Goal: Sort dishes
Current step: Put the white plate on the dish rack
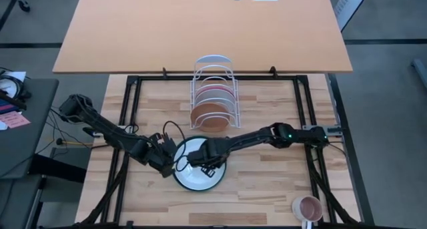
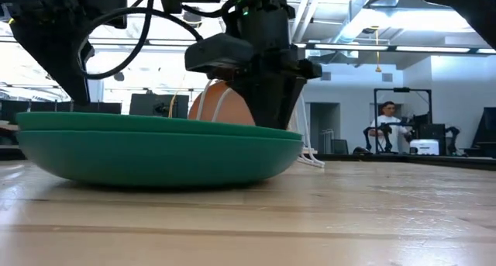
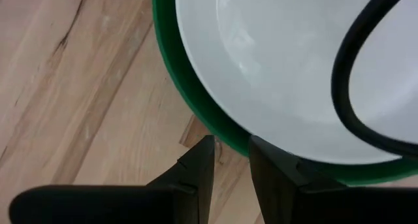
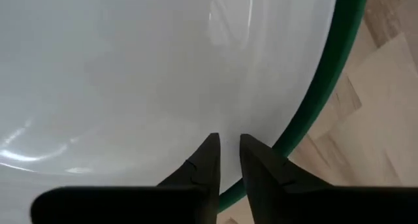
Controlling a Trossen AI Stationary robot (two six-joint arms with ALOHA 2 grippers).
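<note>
**White plate nested in green, right fingers close over it**

The right gripper (image 4: 224,152) is seen slightly parted, holding nothing, over the white plate (image 1: 198,163). If withdrawn carelessly, the plate could be dragged inside the green plate (image 2: 155,153). The left gripper (image 3: 227,160), narrowly parted, waits beside the rim. The wire rack (image 1: 213,89) holds the terracotta plate (image 1: 211,115) and pink plate (image 1: 215,94).

I see a white plate (image 1: 197,163) nested in a dark green plate (image 2: 155,151) on my pale, wood-grained table (image 1: 267,182). Behind the green plate, a white wire rack (image 1: 215,82) holds a terracotta-brown plate (image 1: 209,115) and a magenta-pink plate (image 1: 215,92). Both arms are black.
</note>
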